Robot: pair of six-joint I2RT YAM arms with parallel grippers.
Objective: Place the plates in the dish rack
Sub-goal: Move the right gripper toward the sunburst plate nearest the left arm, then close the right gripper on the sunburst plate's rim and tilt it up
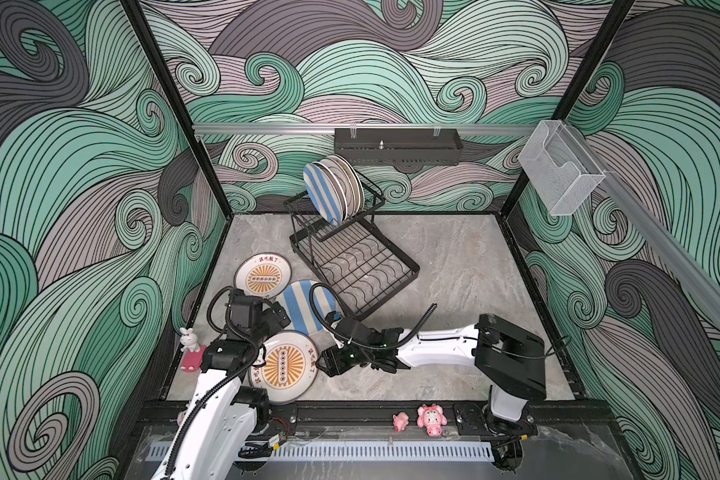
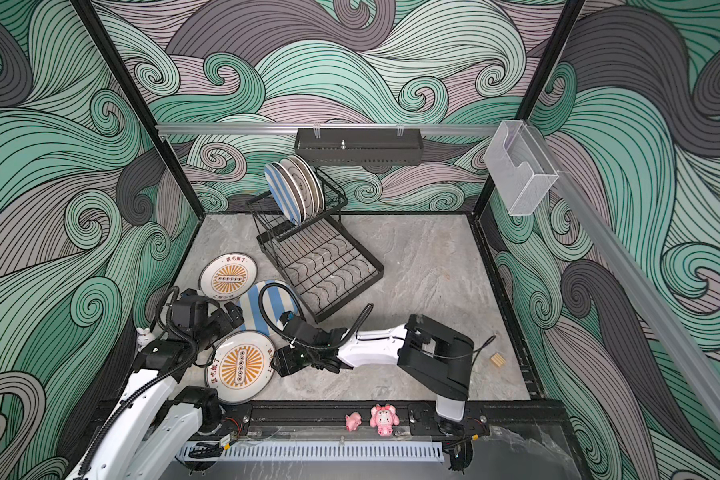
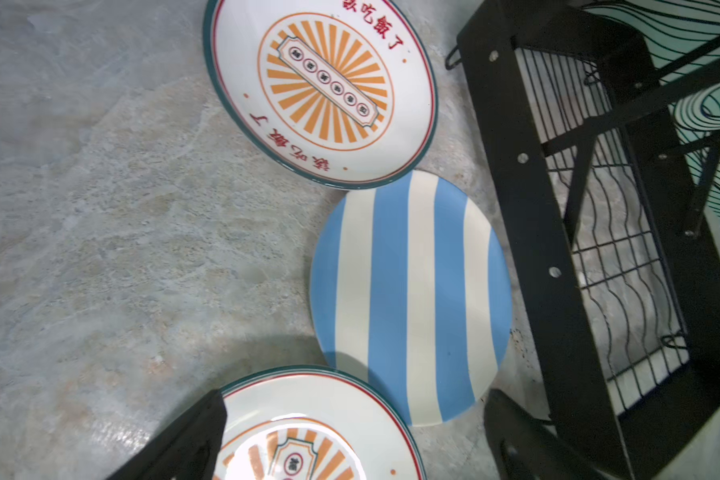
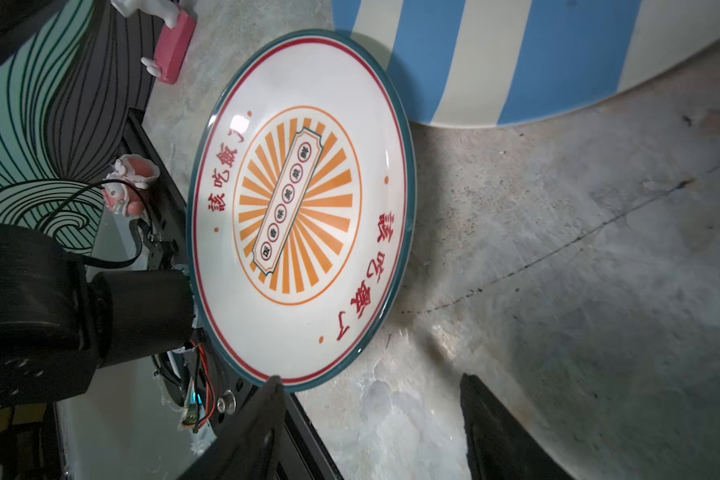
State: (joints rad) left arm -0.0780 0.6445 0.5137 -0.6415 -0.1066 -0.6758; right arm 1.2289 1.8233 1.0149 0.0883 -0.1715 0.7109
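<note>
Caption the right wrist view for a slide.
Open right gripper at the rim of the sunburst plate, striped plate alongside.

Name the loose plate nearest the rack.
The blue-striped plate, beside the rack; the far sunburst plate and the near sunburst plate lie farther off.

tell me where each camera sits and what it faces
top views: high at the front, looking down and back at table, rack, plates; left arm, right arm show
left wrist: on the left arm, looking down at striped plate, far sunburst plate, rack; left fingers show
right wrist: on the right arm, looking low across near sunburst plate; right fingers, left arm show
shared: both wrist views show striped plate and near sunburst plate
</note>
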